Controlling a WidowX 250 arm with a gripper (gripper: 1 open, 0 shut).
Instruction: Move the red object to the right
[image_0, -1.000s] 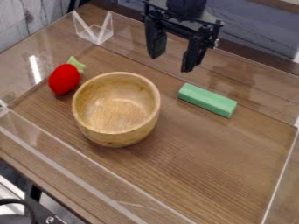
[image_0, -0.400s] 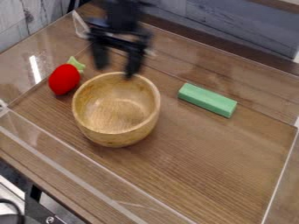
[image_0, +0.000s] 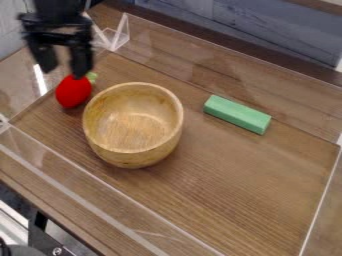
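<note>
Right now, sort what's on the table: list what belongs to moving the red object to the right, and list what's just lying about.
Belongs to the job:
- the red object, left of the bowl
- the gripper, jaws open, just above the red object

Just lying about:
- wooden bowl, mid-table
- green block, right of the bowl
- clear plastic piece, at the back

The red object (image_0: 72, 91) I see is a small, bright red, rounded toy shaped like a strawberry, with a bit of green leafy top showing at its upper right. It lies on the wooden table surface at the left of the view, just beside the left rim of the wooden bowl and much smaller than it. Its upper edge is partly hidden behind my own dark fingers.
</note>
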